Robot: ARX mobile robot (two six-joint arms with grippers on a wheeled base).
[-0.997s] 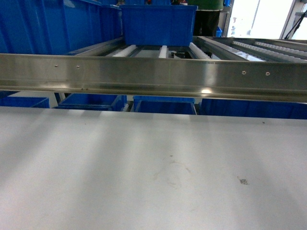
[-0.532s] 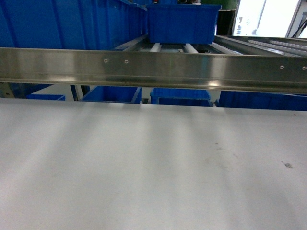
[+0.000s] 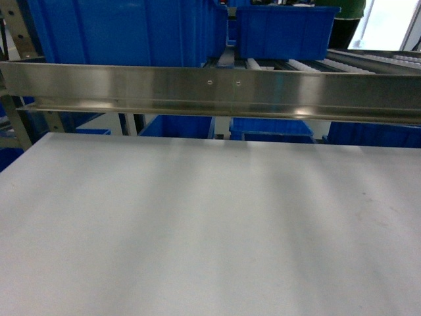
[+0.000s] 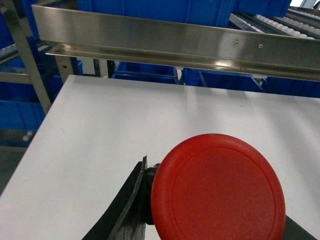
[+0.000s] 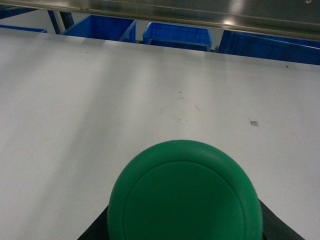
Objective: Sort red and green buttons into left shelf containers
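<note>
Both arms are loaded and the carry to the shelf [image 3: 210,92] is in hand. The left end effector [image 4: 210,225] grips the red button [image 4: 217,187]; the right end effector [image 5: 185,230] seems clamped on the green button [image 5: 185,192], its fingers mostly hidden. Both hang over the white table [image 3: 197,224]. Next, each must go past the table's end into the blue containers [image 3: 125,29] at left.

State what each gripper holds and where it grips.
Left gripper holds the red button; right gripper holds the green button. Both grip below the caps, contact hidden.
</note>
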